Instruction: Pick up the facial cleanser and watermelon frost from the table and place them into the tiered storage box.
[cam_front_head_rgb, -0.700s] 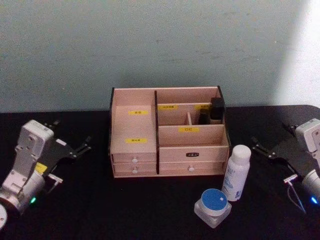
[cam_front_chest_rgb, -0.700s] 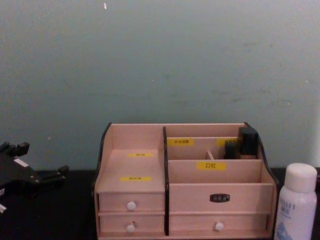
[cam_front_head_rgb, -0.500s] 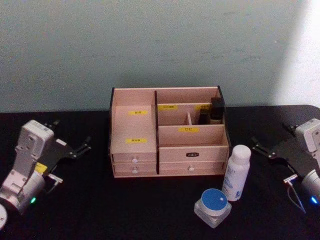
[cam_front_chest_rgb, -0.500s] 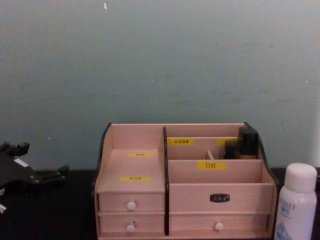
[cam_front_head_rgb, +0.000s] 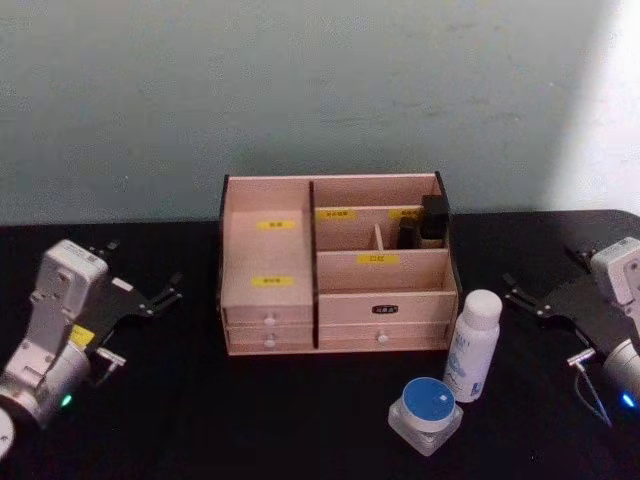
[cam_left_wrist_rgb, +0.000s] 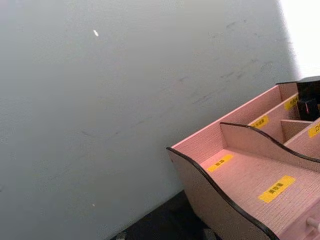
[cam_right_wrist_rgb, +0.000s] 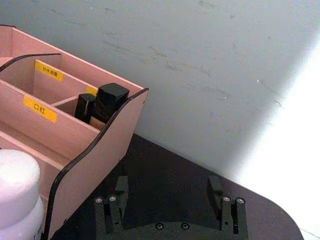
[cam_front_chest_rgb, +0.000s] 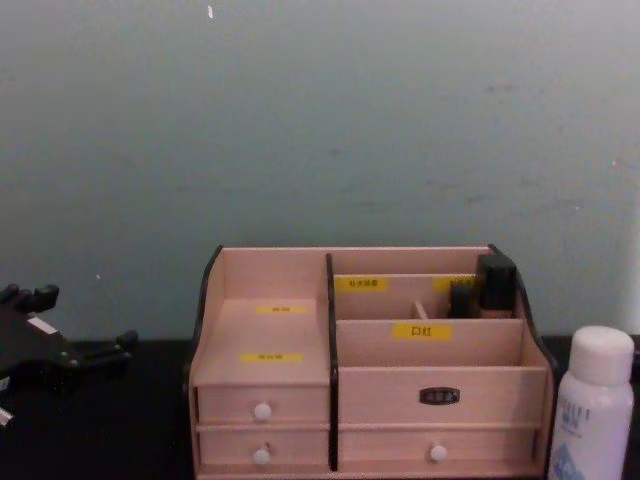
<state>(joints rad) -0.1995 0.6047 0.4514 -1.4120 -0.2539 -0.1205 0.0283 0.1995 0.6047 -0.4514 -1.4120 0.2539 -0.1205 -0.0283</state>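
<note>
Both seemingly gaped: left end effector (cam_front_head_rgb: 143, 268) lower left, right end effector (cam_front_head_rgb: 538, 272) lower right (facial cleanser (cam_front_head_rgb: 472, 345) and watermelon frost (cam_front_head_rgb: 427, 413) stood nearby, before the tiered storage box (cam_front_head_rgb: 330, 265)).

Likely a robot test bench in a lab: a black-covered table (cam_front_head_rgb: 200, 420) set against a bare grey-green wall (cam_front_head_rgb: 300, 90), with one yellow-labelled wooden box (cam_front_head_rgb: 265, 250) staged at its middle.
</note>
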